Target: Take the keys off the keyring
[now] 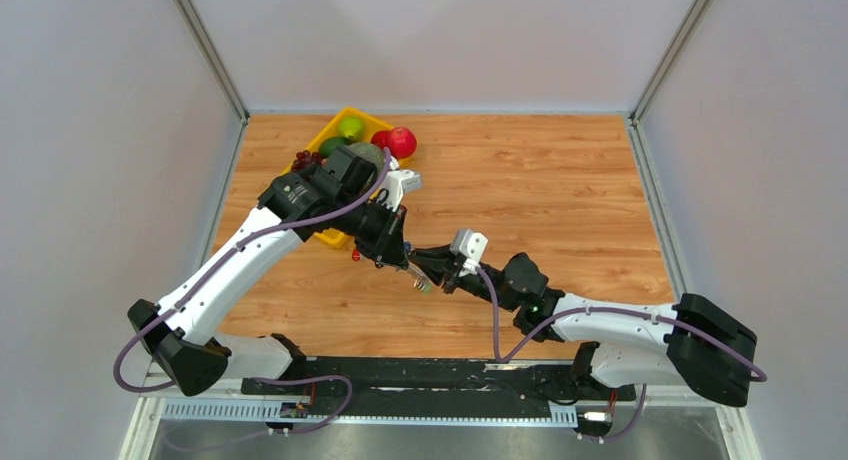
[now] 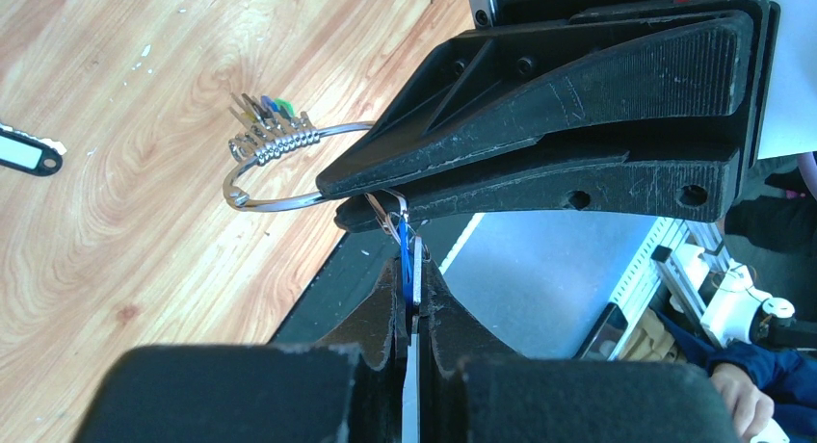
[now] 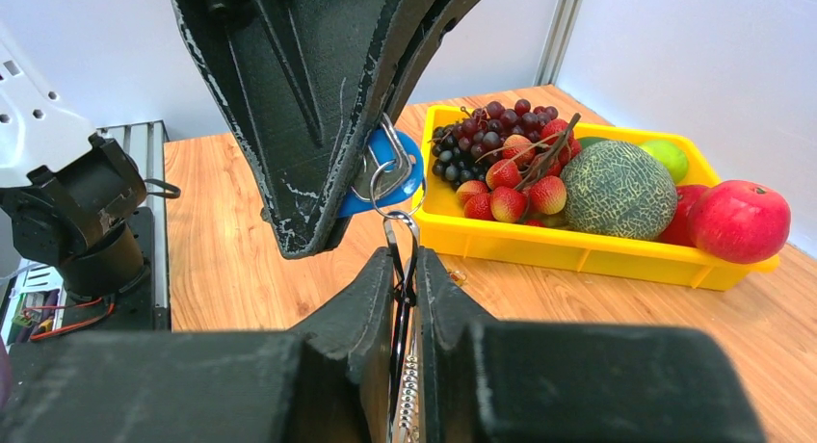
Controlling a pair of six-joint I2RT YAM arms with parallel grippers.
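— Above the middle of the table, what are the 2 arms doing?

— They meet fingertip to fingertip, off the wood. The left gripper has its fingers pressed together on a blue tag, with only the thin blue edge showing between them in its own wrist view.

— And the right gripper?

— Clamped down too, on the wire of the keyring. From the left wrist camera the ring sticks out of its tip as an open loop, held in the air over the table.

— Where are the keys?

— Bunched on the far side of that loop, packed side by side; yellow, blue and green tips show (the rest is too small to tell). The blue tag hangs from a small split ring just beside the right fingertips, and I cannot tell whether that link is on the big wire.

— Anything on the wood?

— 1 black-framed tag with a white label lies flat, well apart from the ring. At the far left of the table sits a yellow tray holding grapes, strawberries, a melon and a red apple.
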